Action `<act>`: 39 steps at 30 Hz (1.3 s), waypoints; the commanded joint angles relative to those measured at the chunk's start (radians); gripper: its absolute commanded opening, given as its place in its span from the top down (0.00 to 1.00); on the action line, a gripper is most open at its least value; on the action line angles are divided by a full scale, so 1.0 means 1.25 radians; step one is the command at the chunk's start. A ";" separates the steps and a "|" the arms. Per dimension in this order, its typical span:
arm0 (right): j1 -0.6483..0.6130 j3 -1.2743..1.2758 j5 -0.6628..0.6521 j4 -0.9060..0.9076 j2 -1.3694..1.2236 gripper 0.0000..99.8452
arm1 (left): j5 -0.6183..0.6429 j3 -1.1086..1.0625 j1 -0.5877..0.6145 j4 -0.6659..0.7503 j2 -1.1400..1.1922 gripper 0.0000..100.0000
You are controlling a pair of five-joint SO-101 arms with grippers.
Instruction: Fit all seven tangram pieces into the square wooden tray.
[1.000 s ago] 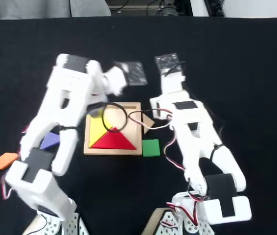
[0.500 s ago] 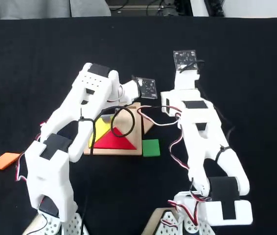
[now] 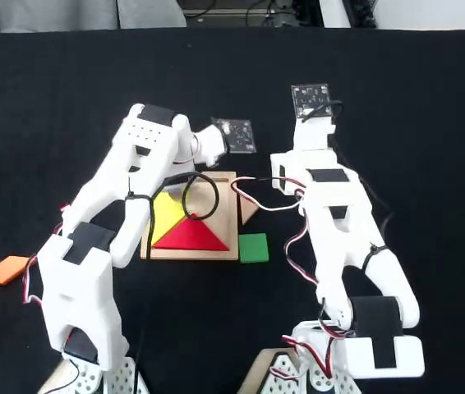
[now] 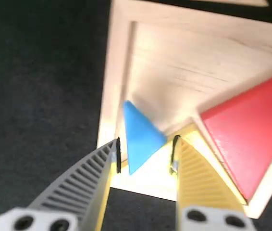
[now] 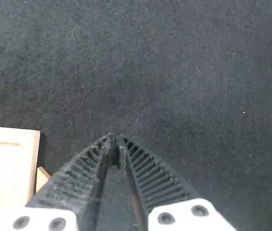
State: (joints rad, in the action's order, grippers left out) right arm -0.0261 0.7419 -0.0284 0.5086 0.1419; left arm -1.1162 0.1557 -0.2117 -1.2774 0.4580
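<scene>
Release of the blue triangle wants care, I judge: leave it in the corner of the tray, open the fingers clear of its edges, and only then draw away. The left fingers are opening, letting go of the blue triangle in that corner. The right fingers are pressed together, holding nothing, above the black table beside the tray.

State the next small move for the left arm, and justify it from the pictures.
Probably open the fingers clear of the blue triangle in the corner of the wooden tray, then draw them away. The left hand has let go of it, seemingly tilted, in that corner beside the yellow piece.
</scene>
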 commanded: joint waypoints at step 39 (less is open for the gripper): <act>0.005 -0.014 0.002 -0.016 0.035 0.99 | 0.037 0.118 0.025 0.014 -0.005 0.80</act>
State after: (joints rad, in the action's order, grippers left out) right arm -0.0261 0.7419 -0.0284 0.5086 0.1419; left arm -1.0656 0.1956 -0.1458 -1.2037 0.5332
